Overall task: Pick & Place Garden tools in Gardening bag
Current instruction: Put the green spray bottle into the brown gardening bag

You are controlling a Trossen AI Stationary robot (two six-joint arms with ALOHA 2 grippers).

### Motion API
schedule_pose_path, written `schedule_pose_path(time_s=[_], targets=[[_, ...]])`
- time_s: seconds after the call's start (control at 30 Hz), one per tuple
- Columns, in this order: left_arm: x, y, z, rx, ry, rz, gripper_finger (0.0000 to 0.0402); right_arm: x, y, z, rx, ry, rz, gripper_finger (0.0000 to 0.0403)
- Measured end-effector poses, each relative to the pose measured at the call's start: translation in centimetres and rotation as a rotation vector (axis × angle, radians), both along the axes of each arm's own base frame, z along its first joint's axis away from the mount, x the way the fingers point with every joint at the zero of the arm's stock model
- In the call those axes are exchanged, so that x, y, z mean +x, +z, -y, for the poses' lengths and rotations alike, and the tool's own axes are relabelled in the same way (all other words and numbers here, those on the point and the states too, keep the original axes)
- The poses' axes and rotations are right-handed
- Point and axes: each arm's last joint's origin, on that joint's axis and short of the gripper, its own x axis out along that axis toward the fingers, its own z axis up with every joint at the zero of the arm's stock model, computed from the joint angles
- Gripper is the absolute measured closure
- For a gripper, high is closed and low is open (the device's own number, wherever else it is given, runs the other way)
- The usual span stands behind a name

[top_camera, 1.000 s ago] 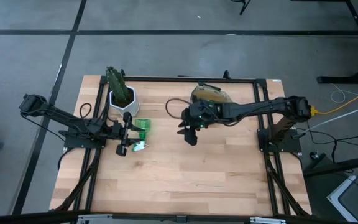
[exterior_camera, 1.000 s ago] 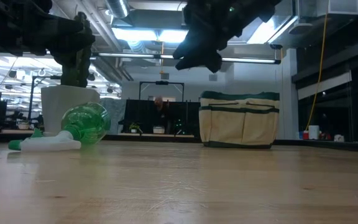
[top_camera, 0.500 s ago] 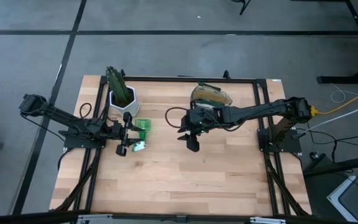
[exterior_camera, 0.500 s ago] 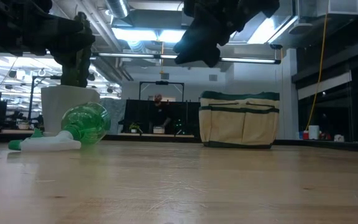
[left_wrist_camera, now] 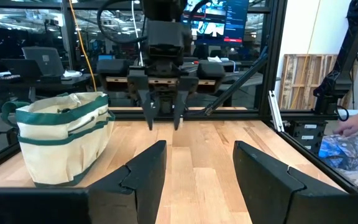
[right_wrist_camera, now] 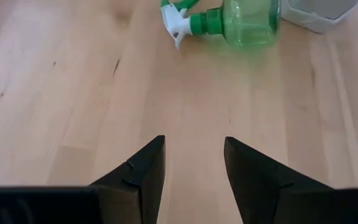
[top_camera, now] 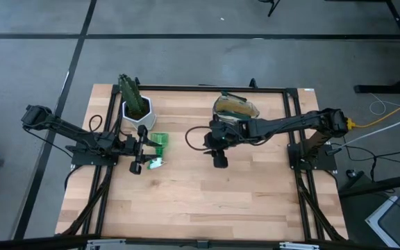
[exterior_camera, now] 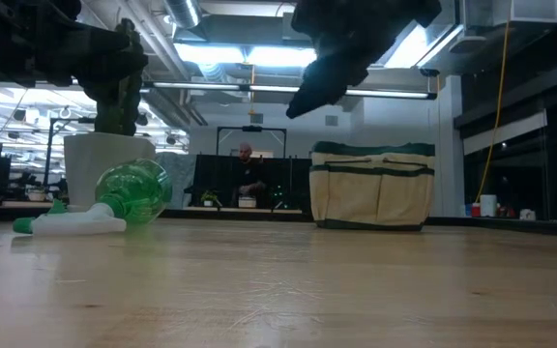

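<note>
The green spray bottle with a white head [top_camera: 157, 144] lies on its side on the table beside the white pot; it also shows in the right wrist view [right_wrist_camera: 241, 22] and the low view [exterior_camera: 129, 198]. The beige gardening bag with green trim [top_camera: 235, 107] stands upright at the far middle, also in the low view [exterior_camera: 370, 186] and the left wrist view [left_wrist_camera: 61, 140]. My right gripper [top_camera: 219, 160] hangs open and empty above the table's middle, in front of the bag. My left gripper [top_camera: 142, 149] is open and empty just left of the bottle. No trowel, rake or shears show on the table.
A white hexagonal pot with a green cactus [top_camera: 135, 105] stands at the far left, just behind the bottle. A black frame [top_camera: 290, 125] runs along the table's sides. Bare wood [top_camera: 200, 201] lies across the near half. A person shows in the room beyond [exterior_camera: 247, 174].
My right gripper has drifted a little toward the table's right and near edges and turned about, still open and empty above the table. The bottle, the bag and my left gripper have kept still.
</note>
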Motion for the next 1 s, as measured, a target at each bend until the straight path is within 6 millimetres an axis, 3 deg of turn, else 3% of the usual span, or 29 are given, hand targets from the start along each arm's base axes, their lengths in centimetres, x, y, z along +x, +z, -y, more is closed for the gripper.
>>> schedule_pose_path(time_s=[0.5,0.8,1.0], targets=[[0.0,0.0,0.0,0.0,0.001,0.0,0.0219,-0.1,0.1,-2.3,0.066,0.118,0.006,0.0236],[0.0,0.0,0.0,0.0,0.001,0.0,0.0219,0.1,0.6,-4.2,0.073,0.171,0.079,0.0236],[0.0,0.0,0.0,0.0,0.001,-0.001,0.0219,0.4,1.0,-4.5,0.073,0.174,0.136,0.0236]])
